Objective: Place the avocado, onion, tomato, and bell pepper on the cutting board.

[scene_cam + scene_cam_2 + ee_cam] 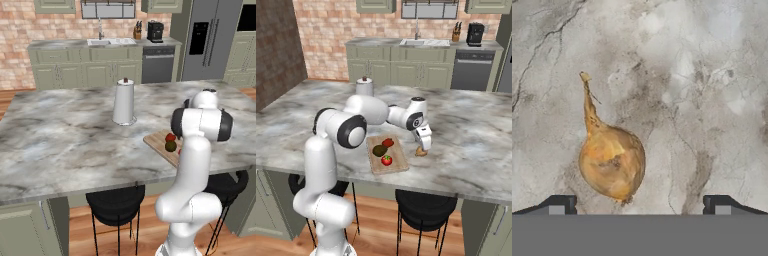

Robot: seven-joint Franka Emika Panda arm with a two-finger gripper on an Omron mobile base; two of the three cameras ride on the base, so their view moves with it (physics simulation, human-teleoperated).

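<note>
onion (612,167) | lying on marble counter (712,75) | tool (639,204) spread wide above it

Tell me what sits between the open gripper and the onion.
Nothing: in the hand view, bare marble counter surrounds the onion ahead of the gripper.

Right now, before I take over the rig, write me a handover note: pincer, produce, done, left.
Pincer: open, holding nothing, poised just above the onion.
Onion: on its side on the marble counter, just off the right edge of the cutting board.
On the board: avocado, tomato, bell pepper.
Done: three of four items placed.
Left: grip the onion and set it on the board; the free space looks to be toward the board's right side.
</note>
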